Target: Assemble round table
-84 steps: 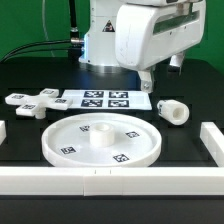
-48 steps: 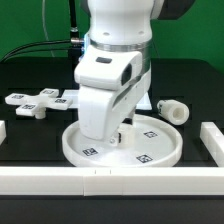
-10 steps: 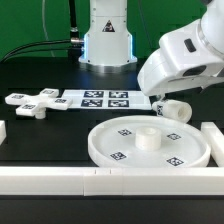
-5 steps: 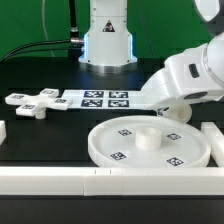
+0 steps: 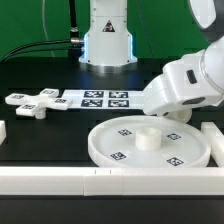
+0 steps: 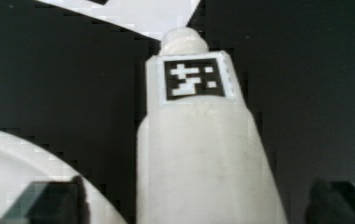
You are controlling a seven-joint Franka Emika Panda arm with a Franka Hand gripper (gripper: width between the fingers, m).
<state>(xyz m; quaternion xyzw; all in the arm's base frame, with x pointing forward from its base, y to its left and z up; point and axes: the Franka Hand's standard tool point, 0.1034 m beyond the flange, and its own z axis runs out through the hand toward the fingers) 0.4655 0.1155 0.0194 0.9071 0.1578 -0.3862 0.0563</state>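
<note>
- The short thick white plastic cylinder leg [image 6: 200,150] lies on its side on the black table [image 5: 40,140]. A black-and-white square tag [image 6: 195,78] on it faces the wrist camera. In the exterior view the leg is at the middle right of the frame, almost all hidden under the robot's hand.
- The two-finger gripper [image 6: 195,200] hangs directly above the leg with its jaws spread wide. One dark fingertip [image 6: 49,200] shows on each side of the leg, each with a strip of bare table between it and the plastic. It has hold of nothing.
- The large round rimmed white disc [image 5: 97,150] lies flat in the lower right part of the exterior frame, just beside the leg. The raised round socket [image 5: 148,138] in its centre is empty.
- The small white cross-shaped base [image 5: 30,103] rests at the upper left of the exterior frame, well apart from the disc and the leg.
- The marker board [image 5: 100,99] lies behind the disc, and the long white border walls [image 5: 100,182] run along the lower edge.
- I judge that the step in hand is the grasp of the leg, early in the task, because no part is joined yet.
- The next move calls for going down with the leg centred between the jaws, then closing on its round sides. A round part can roll or slip, so the closing should be even.
</note>
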